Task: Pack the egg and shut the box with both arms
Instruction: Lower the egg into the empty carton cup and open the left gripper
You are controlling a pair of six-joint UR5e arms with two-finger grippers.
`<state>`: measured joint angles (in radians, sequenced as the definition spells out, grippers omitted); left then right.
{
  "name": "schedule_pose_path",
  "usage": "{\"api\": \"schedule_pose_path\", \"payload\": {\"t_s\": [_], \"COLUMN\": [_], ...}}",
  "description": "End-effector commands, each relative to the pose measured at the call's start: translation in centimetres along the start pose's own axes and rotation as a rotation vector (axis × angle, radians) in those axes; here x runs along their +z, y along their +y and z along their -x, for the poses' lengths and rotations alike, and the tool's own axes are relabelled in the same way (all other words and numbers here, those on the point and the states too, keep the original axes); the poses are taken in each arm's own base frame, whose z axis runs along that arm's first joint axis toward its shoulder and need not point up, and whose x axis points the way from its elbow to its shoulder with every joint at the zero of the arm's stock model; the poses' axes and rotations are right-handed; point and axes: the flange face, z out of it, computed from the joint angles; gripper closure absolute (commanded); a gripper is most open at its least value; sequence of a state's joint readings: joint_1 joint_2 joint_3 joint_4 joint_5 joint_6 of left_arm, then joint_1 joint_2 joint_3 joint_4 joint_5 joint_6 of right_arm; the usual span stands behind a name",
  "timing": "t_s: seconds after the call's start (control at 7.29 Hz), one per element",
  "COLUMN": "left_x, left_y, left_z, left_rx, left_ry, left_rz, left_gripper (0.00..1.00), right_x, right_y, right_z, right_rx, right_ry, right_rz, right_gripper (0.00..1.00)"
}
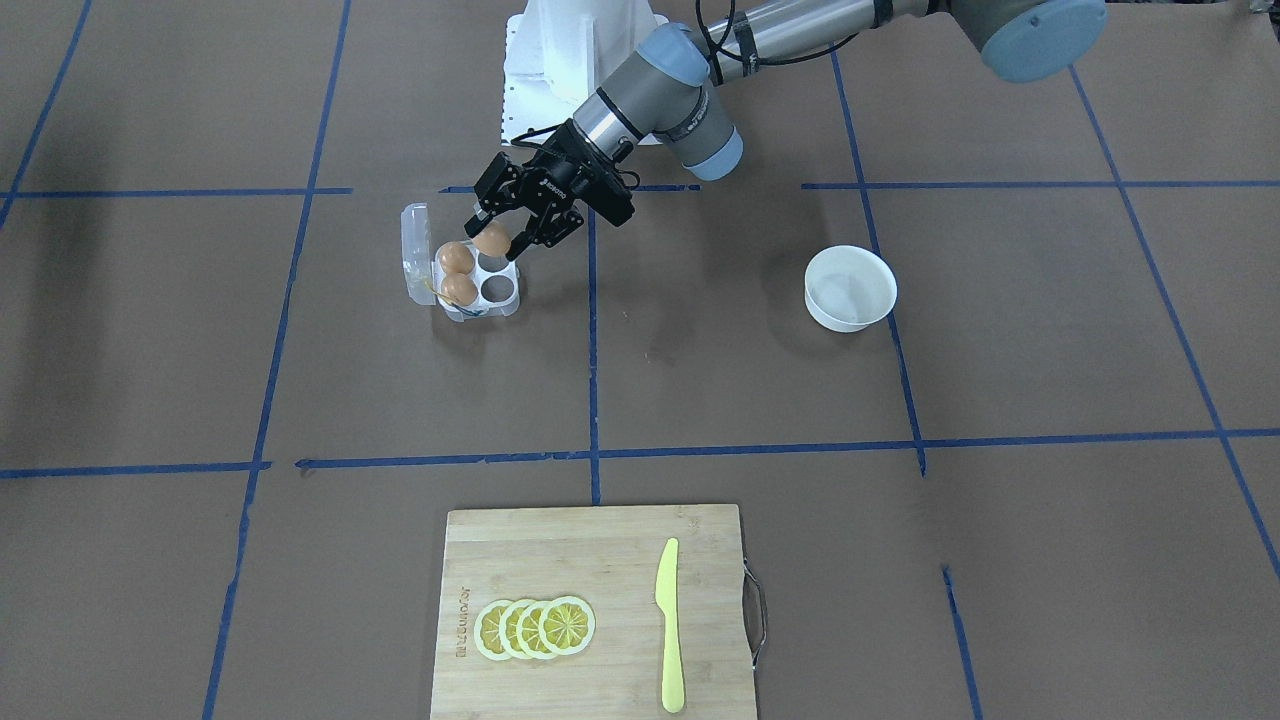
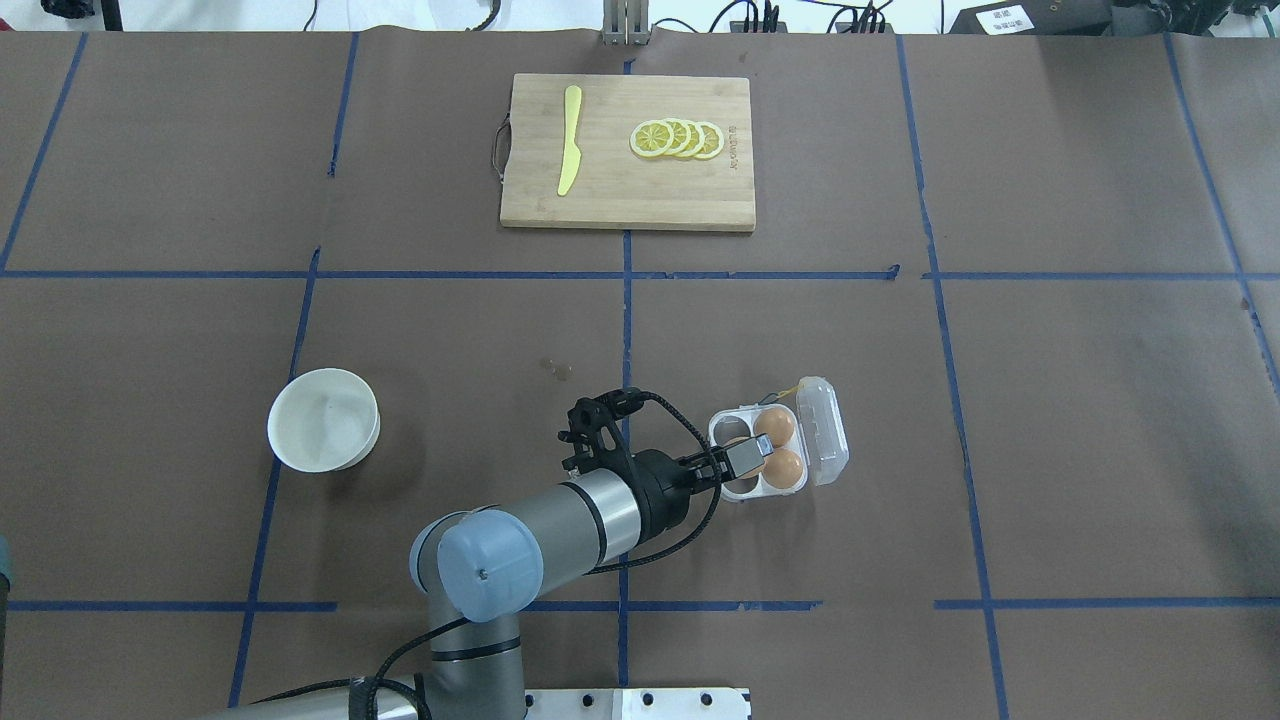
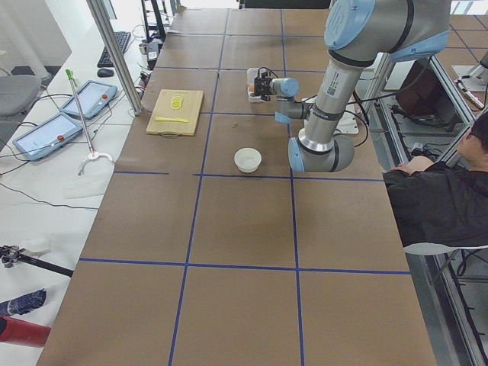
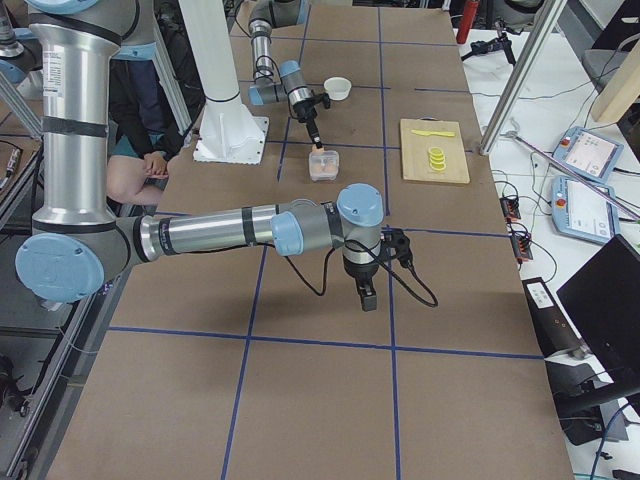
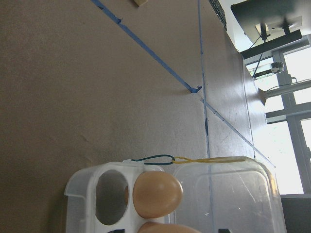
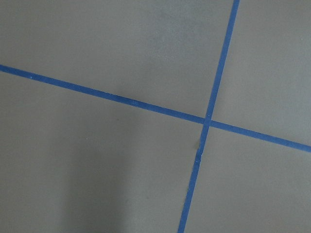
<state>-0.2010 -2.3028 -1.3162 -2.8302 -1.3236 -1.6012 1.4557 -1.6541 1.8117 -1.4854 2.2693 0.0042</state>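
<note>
In the front-facing view my left end effector is closed on the small tan-brown oval egg, with one finger on each side. It holds the egg just above the small clear plastic four-cell box. The egg hangs over the empty cell on the box's side toward my base. The two other brown eggs fill the row next to the open transparent lid. So I judge that the coming move is to open the fingers and release the egg into the cell. The egg's long axis I cannot read surely.

In the overhead view the left end effector covers the empty cell of the box nearest to my base. I see only a little of the held egg there.

In the left side view the left end effector is small and far, above the box, and I can read nothing more from it.

In the right side view my right end effector points down at the brown table, well apart from the box. Whether it is open I cannot tell. The left arm is clearly the nearer one to the box.

The left wrist view looks down on the box. One of the two other brown eggs sits beside an empty cell, and a thin yellow band runs along the lid's edge.

The right wrist view shows only table and blue tape lines.
</note>
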Motion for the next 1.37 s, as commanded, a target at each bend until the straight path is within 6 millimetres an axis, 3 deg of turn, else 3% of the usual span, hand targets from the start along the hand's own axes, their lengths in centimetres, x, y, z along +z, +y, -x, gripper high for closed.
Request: {"api": "schedule_pose_path", "payload": {"t_s": [0.0,0.55,0.69,0.96,1.24], "left_x": [0.1,0.0,-0.1,-0.8,-5.4], "left_y": [0.0,0.1,-0.6,-4.6,-8.7], "left_z": [-0.3,-0.5,-0.9,-2.2,-4.9], "left_rx": [0.002,0.003,0.045,0.112,0.219], "left_ry": [0.004,0.007,0.015,-0.028,-0.143], "left_rz": [-0.001,0.007,0.011,0.082,0.186], "left_gripper": [0.23,0.19,0.00,0.00,0.00], "right_x": [0.1,0.1,0.1,-0.1,-0.2], "right_y": [0.1,0.2,0.2,0.2,0.0], "right_z": [-0.1,-0.1,-0.1,0.0,0.2], "right_rx": [0.001,0.004,0.004,0.002,0.000], "right_ry": [-0.001,0.001,0.001,0.001,0.001], "right_rz": [0.003,0.004,0.004,0.000,-0.004], "right_gripper": [0.00,0.00,0.00,0.00,0.00]}}
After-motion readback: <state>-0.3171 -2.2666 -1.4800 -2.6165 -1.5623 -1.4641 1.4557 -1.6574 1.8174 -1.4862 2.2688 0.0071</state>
